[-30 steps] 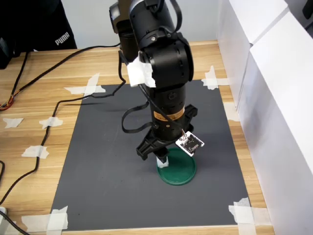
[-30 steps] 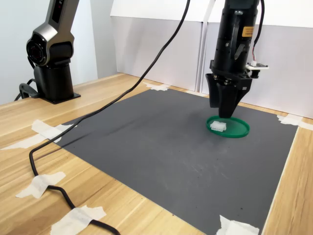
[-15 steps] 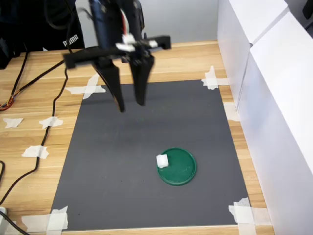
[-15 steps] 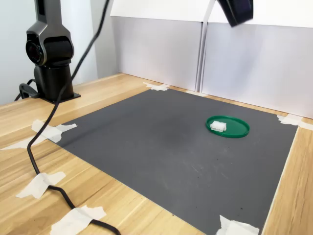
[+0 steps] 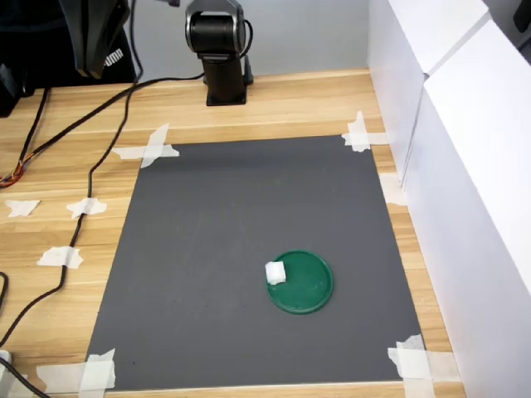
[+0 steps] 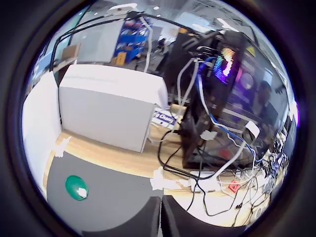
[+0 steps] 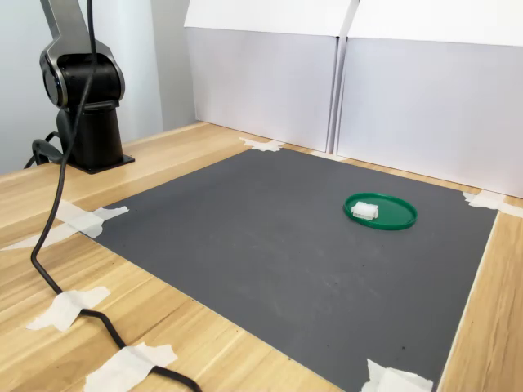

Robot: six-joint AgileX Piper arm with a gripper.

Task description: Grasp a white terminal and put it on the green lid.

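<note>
Hand [image 6: 161, 217] fingers nearly together, empty; white terminal [image 5: 275, 272] on green lid [image 5: 309, 287].

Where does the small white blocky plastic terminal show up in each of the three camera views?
First exterior view: small white blocky plastic terminal on the left edge of the flat round dark green plastic lid, lower centre.
Wrist view: white speck at the lid's edge.
Second exterior view: on the lid's left part, right of centre.
Shared landmark: the dark grey mat.

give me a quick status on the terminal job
Jaws shut, arm pulled well clear. White terminal sits on green lid, near its rim. Nothing in the way.
</note>
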